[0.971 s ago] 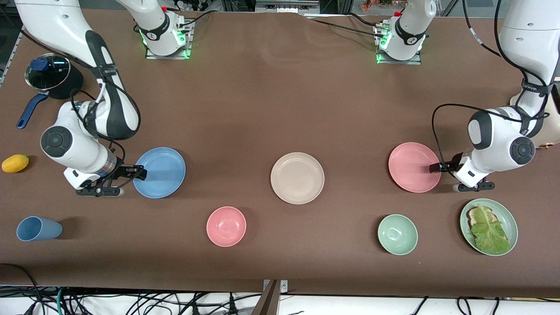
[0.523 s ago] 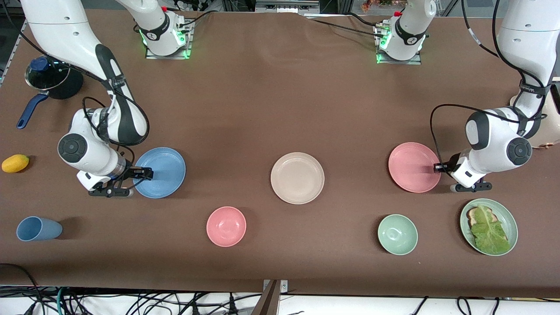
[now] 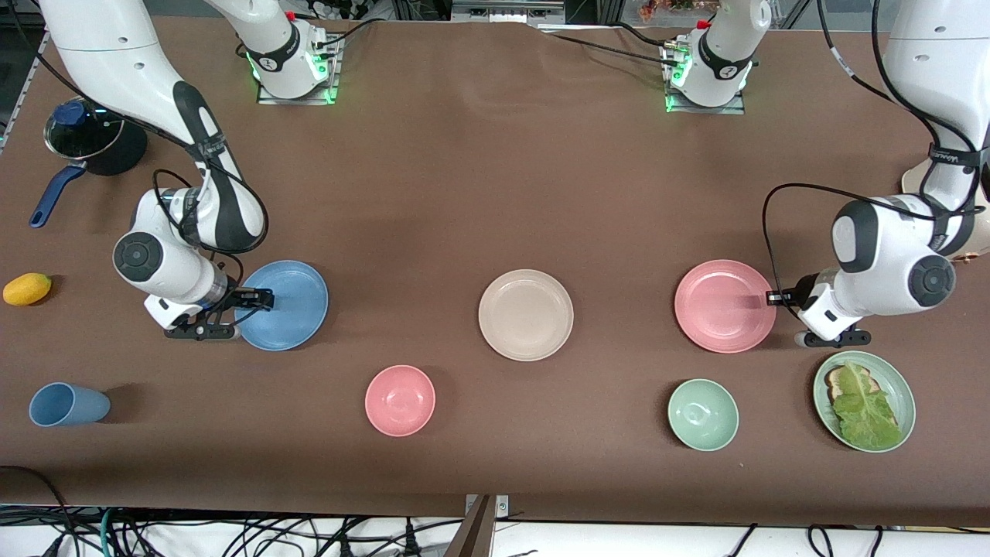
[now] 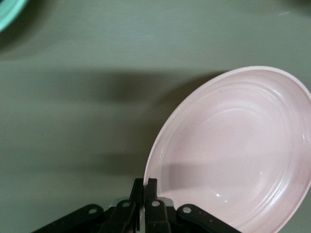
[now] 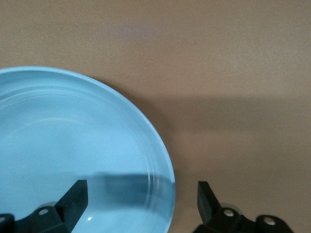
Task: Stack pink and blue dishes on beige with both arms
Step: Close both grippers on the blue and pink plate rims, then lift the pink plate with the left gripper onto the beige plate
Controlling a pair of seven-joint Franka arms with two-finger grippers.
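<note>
We are clamping the pink plate point(image 3: 724, 305) by its rim with our left claw point(image 3: 771, 298); our right claw point(image 3: 259, 299) is straddling the blue plate's point(image 3: 283, 305) rim, spread.

The brown worktop point(image 3: 464, 178) carries a blue plate point(image 3: 290, 305), beige plate point(image 3: 526, 315), pink bowl point(image 3: 400, 400), green bowl point(image 3: 702, 415), cup point(image 3: 66, 404), lemon point(image 3: 27, 288), pot point(image 3: 93, 135) and a green plate point(image 3: 897, 379) of food.

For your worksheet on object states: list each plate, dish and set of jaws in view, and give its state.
pink plate: lifted, tilted, gripped at rim
left gripper: jaws shut on it
blue plate: flat on table
right gripper: jaws open, straddling its rim
beige plate: empty
pale green plate: holds lettuce
</note>
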